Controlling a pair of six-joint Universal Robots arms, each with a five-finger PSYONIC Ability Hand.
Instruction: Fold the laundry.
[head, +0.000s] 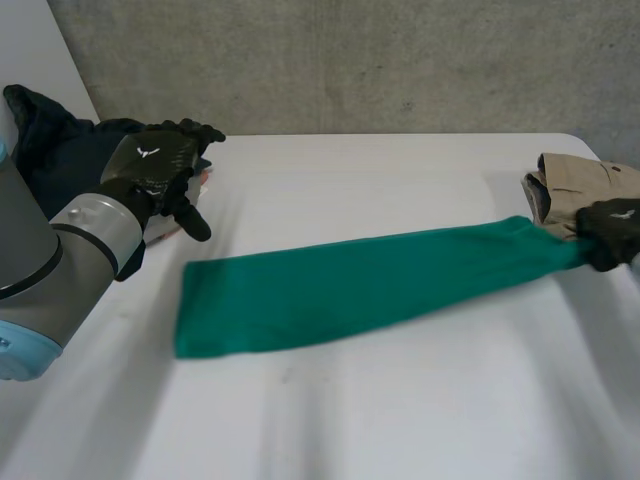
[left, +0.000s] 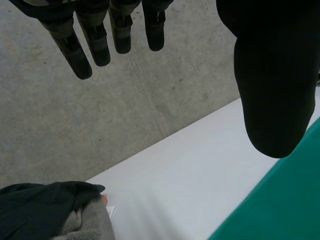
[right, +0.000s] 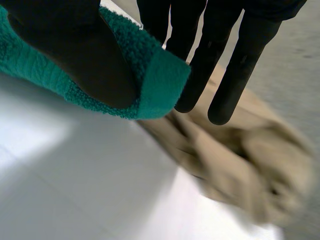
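A white table (head: 400, 420) is spread across the frame, and a long green towel (head: 340, 290) is laid flat across its centre. A dark heap of clothes (head: 50, 140) is seen at upper left, and a tan garment (head: 575, 178), perhaps folded, at the right edge. The towel's right end is pinched between thumb and fingers of the right hand (head: 612, 232). The left hand (head: 160, 165) is held at upper left, fingers straight and relaxed.

Head camera's up high on the near side of the green towel (head: 350, 285), looking down and forward over it to the concrete wall (head: 350, 60) beyond; left wrist camera looks along the left hand (left: 270, 75), close off the towel's left end, facing that same wall; right wrist camera's tight in on the right hand (right: 75, 55) at the towel's right end; all three catch the towel.
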